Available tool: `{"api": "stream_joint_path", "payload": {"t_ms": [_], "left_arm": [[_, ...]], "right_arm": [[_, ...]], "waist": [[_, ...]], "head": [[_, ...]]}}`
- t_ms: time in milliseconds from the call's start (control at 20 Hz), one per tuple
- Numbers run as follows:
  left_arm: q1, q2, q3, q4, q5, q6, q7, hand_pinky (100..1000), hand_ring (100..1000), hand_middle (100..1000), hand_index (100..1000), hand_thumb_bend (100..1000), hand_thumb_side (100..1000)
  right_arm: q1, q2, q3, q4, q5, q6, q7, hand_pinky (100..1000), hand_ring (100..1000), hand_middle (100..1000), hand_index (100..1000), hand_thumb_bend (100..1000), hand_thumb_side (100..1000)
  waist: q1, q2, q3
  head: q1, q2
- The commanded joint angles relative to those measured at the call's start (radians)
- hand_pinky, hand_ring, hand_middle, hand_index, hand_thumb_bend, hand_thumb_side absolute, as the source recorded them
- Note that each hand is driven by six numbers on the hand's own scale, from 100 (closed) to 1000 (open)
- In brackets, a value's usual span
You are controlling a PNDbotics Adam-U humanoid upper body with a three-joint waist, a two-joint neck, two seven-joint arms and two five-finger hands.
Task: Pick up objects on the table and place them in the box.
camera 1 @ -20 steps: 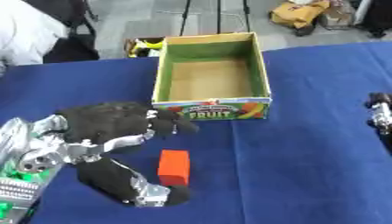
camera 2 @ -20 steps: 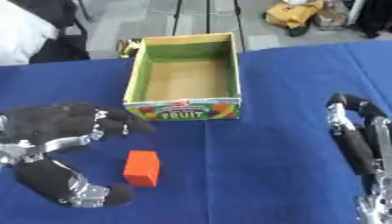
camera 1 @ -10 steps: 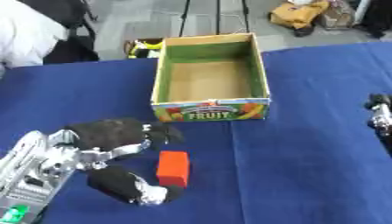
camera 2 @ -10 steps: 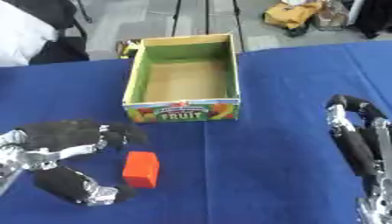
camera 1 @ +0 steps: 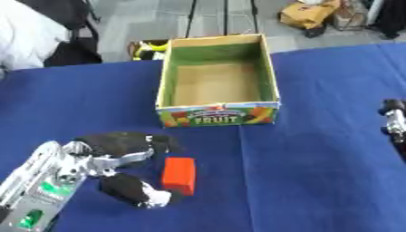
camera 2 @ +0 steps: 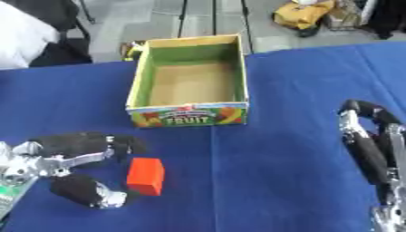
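An orange-red block (camera 1: 179, 175) lies on the blue table (camera 1: 317, 181), in front of the empty cardboard fruit box (camera 1: 216, 81). My left hand (camera 1: 119, 147) sits just left of the block, open, its black fingers above and its thumb (camera 1: 131, 190) below, the block in the gap between them. Whether a finger touches the block I cannot tell. My right hand (camera 2: 369, 147) rests at the right edge, fingers up and relaxed, holding nothing.
The box has a green inside and a "FRUIT" label on its front wall (camera 2: 189, 116). Beyond the far table edge are a yellow bag (camera 1: 305, 13) on the floor, a small yellow-black thing (camera 1: 147, 49), and a person's white sleeve (camera 1: 24, 34).
My left hand has drawn back toward the lower left and lower on the table, so its fingers now flank the block from the left. The block and box stayed put.
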Motion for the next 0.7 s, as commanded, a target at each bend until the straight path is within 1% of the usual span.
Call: {"api": "stream_joint_path", "payload": {"t_ms": [50,450,550,600,650,700], "left_arm": [[-0.017,0.002,0.013,0.01,-0.007,0.008,0.0,519,745,919,1000,487,835],[-0.024,-0.02,0.005,0.052,-0.006,0.005,0.0,506,738,916,1000,493,814],[-0.027,-0.026,0.004,0.061,-0.003,0.004,0.002,494,728,891,1000,491,811],[-0.028,-0.028,0.003,0.065,-0.001,0.004,0.005,484,717,856,1000,495,807],[-0.029,-0.03,0.003,0.068,0.001,0.003,0.009,483,716,851,1000,496,806],[-0.03,-0.032,0.002,0.069,0.002,0.002,0.014,464,699,820,1000,495,796]], "right_arm": [[-0.003,-0.011,-0.001,-0.021,0.005,-0.002,0.003,739,966,664,769,100,679],[-0.003,-0.01,0.0,-0.021,0.006,0.001,0.008,740,967,664,769,100,677],[-0.004,-0.009,0.0,-0.021,0.006,0.002,0.009,740,967,664,769,100,677],[-0.004,-0.009,0.001,-0.021,0.006,0.002,0.01,740,967,664,769,100,676],[-0.004,-0.009,0.001,-0.021,0.007,0.002,0.011,740,967,664,769,100,676],[-0.004,-0.009,0.001,-0.021,0.007,0.002,0.012,740,968,664,769,100,676]], "waist": [[-0.002,-0.017,-0.001],[-0.001,-0.015,-0.002],[-0.001,-0.014,-0.003],[0.0,-0.014,-0.003],[0.0,-0.013,-0.004],[0.0,-0.013,-0.004]], "head": [[0.003,-0.012],[0.005,-0.014],[0.006,-0.015],[0.006,-0.016],[0.006,-0.017],[0.006,-0.017]]}}
